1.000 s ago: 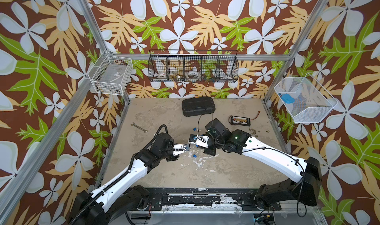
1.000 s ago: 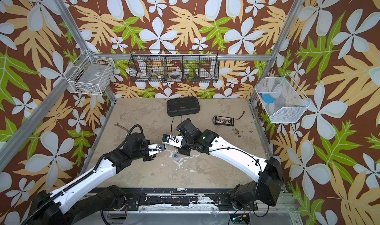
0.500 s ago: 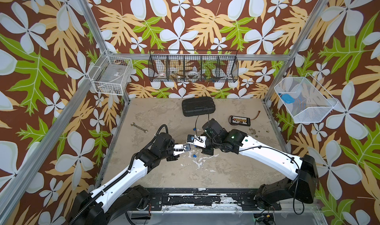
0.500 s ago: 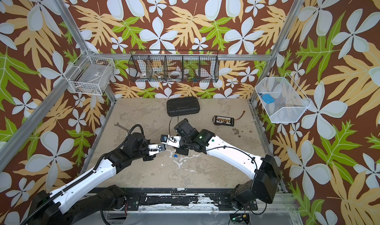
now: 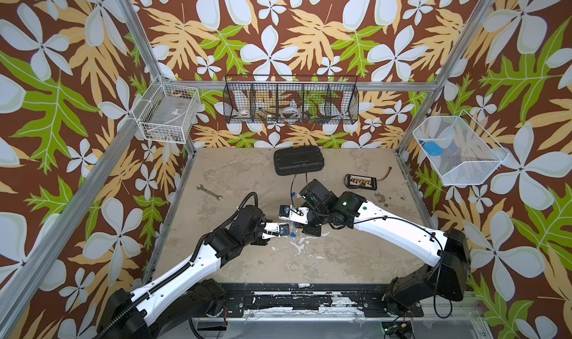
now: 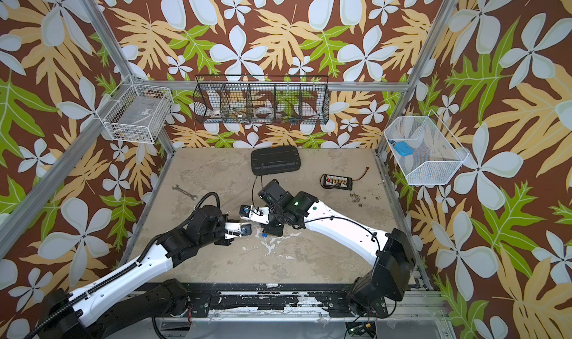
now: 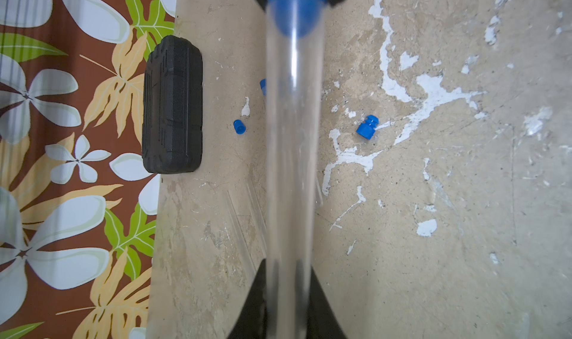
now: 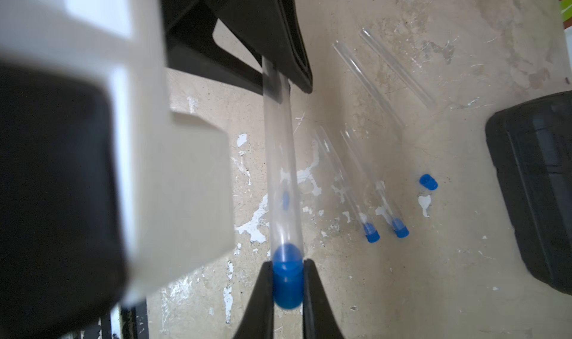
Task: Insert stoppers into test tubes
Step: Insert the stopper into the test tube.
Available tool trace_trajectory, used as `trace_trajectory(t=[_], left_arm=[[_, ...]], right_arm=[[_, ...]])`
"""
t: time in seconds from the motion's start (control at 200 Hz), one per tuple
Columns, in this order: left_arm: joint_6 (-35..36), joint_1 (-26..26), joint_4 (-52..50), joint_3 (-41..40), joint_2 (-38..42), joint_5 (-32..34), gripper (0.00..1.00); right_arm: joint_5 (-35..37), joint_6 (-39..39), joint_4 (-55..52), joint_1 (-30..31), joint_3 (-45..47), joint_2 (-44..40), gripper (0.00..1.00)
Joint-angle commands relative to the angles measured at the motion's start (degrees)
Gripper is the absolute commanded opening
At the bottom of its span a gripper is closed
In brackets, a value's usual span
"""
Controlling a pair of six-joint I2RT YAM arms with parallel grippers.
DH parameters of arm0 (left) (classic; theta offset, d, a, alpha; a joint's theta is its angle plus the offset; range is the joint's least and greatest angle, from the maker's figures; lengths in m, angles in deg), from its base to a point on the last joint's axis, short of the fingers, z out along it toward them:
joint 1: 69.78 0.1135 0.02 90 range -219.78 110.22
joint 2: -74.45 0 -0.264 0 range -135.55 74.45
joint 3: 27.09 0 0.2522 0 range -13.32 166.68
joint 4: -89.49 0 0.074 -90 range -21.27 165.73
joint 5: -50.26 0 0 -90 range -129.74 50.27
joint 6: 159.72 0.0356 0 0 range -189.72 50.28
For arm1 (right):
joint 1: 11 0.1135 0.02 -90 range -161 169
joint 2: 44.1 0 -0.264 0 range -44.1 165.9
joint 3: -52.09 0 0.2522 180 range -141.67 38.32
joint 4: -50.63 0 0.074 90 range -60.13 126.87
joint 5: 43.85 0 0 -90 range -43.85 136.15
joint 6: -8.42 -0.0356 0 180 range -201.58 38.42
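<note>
The left gripper (image 7: 288, 278) is clamped on a tube (image 7: 292, 167) held above the table (image 7: 433, 275). The right gripper (image 8: 288, 275) pinches a stopper (image 8: 288, 288) at the tube's mouth, seemingly partly in. Two capped tubes (image 8: 370, 230) and two bare tubes (image 8: 365, 80) lie on the table.

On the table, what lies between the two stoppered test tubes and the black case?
One loose blue stopper, lying apart from both the stoppered tubes and the black case; the rest is bare table. The right wrist view shows it.
</note>
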Motion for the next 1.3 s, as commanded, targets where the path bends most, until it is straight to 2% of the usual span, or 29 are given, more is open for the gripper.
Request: trace_trajectory(t=[0.0,0.47,0.716,0.991,1.206,1.296], left_arm=[[4.1,-1.5,4.2,-0.6,1.0,-2.2,0.00],[13.9,-5.6,7.9,-4.8,6.7,-1.4,0.00],[16.7,-6.9,9.1,-6.2,7.8,-2.2,0.00],[18.1,-7.0,12.3,-8.3,10.6,-7.3,0.00],[18.1,-7.0,12.7,-10.1,11.7,-7.3,0.00],[17.7,-7.0,13.0,-11.4,11.7,-6.0,0.00]], right_arm=[[-3.0,-3.1,3.2,0.1,-1.7,1.0,0.00],[-7.9,-6.9,2.1,-0.2,-11.7,7.9,0.00],[-13.6,-8.6,3.1,-1.2,-16.8,10.9,0.00],[-19.8,-7.9,8.3,-1.6,-15.5,10.6,0.00],[-21.0,-6.0,8.6,-2.3,-11.9,7.7,0.00],[-20.9,-5.9,8.4,-2.5,-10.2,6.0,0.10]])
